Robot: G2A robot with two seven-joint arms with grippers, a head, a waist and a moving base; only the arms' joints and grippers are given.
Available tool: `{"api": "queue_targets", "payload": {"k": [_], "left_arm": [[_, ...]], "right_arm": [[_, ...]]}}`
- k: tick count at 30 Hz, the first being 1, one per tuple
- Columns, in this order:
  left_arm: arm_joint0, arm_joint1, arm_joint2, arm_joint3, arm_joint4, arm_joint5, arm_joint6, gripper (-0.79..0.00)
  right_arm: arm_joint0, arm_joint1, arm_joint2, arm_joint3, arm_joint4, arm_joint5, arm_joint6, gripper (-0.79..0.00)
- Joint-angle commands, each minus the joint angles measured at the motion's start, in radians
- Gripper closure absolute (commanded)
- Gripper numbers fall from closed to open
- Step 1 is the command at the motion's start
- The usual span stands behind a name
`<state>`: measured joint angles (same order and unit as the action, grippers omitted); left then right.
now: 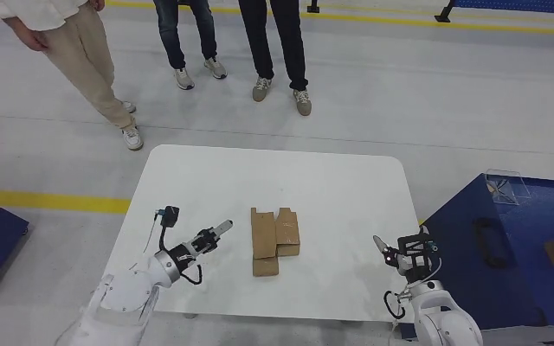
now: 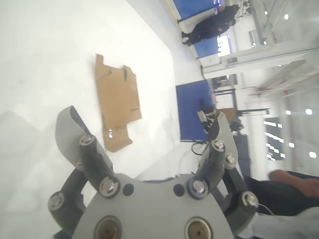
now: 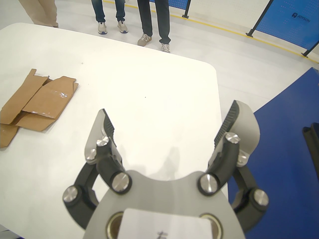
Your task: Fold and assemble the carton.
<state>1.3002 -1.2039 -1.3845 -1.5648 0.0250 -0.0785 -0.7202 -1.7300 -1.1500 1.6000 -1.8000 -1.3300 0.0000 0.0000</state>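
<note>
Top view: the carton lies flat and unfolded at the middle of the white tabletop, its brown panels overlapping. The left gripper hovers at the carton's 9 o'clock, near it but apart. The right gripper hangs at the carton's 3 o'clock, well apart, by the tabletop's edge, with its jaws spread.

Left wrist view: the left gripper has its jaws spread wide and holds nothing. The carton lies flat on the tabletop beyond them, untouched.

Right wrist view: the right gripper is empty, its jaws spread wide over bare tabletop. The carton lies off to one side, flat, with a strip of clear tape on one panel.
</note>
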Motion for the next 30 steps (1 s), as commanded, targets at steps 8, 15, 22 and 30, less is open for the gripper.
{"api": "queue_targets", "payload": {"k": [8, 15, 22, 30], "left_arm": [[-0.170, -0.028, 0.163, 0.232, -0.032, -0.080, -0.028, -0.785], [-0.202, -0.036, 0.206, 0.275, 0.013, -0.100, 0.009, -0.785], [-0.202, -0.036, 0.206, 0.275, 0.013, -0.100, 0.009, -0.785], [-0.202, -0.036, 0.206, 0.275, 0.013, -0.100, 0.009, -0.785]], "right_arm": [[0.000, 0.000, 0.000, 0.000, 0.000, 0.000, 0.000, -0.785], [0.000, 0.000, 0.000, 0.000, 0.000, 0.000, 0.000, -0.785], [0.004, 0.002, 0.045, -0.058, 0.201, -0.099, 0.162, -0.785], [0.283, 0.006, 0.054, 0.076, 0.844, -0.118, 0.743, -0.785]]}}
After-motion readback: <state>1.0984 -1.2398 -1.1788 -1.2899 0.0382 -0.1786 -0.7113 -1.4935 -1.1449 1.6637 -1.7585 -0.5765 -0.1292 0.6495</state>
